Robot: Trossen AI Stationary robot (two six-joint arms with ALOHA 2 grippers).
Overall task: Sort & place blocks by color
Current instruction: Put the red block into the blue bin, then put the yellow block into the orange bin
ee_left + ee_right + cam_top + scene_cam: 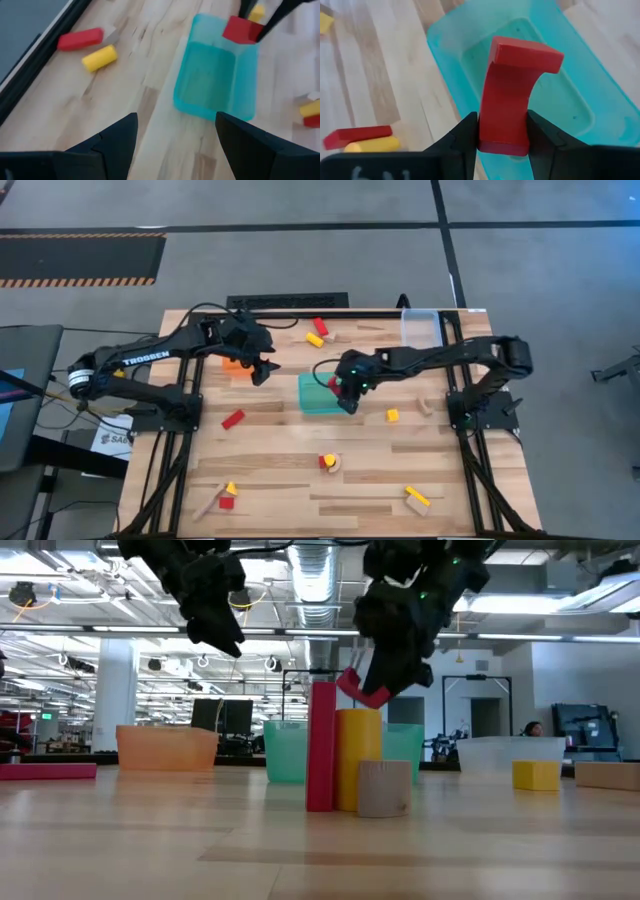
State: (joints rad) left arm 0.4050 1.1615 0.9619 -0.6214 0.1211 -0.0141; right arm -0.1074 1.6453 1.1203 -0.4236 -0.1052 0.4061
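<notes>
**Red block held over the teal tray**

Plenty of bare wood across the middle and near side of the table (300,430); clutter mostly at the rims. Clear tray (421,328) at the far right corner, orange tray (236,366) under the left arm, teal tray (320,393) near the centre. Loose blocks spread around: red bar (233,419) left of the teal tray, yellow cube (393,416) to its right, red and yellow pieces (316,332) by the far edge, more by the near edge at left, centre and right.

Right gripper (503,131) poised above the teal tray, fingers narrow and pressed on both sides of a red block (512,92). Block upright between the fingertips, its wider flat head jutting beyond them, lower end seated in the grip, clear of the tray floor in the low view.

Left gripper (175,135) hovering beside the orange tray, fingers spread wide, nothing between them, teal tray just ahead.
</notes>
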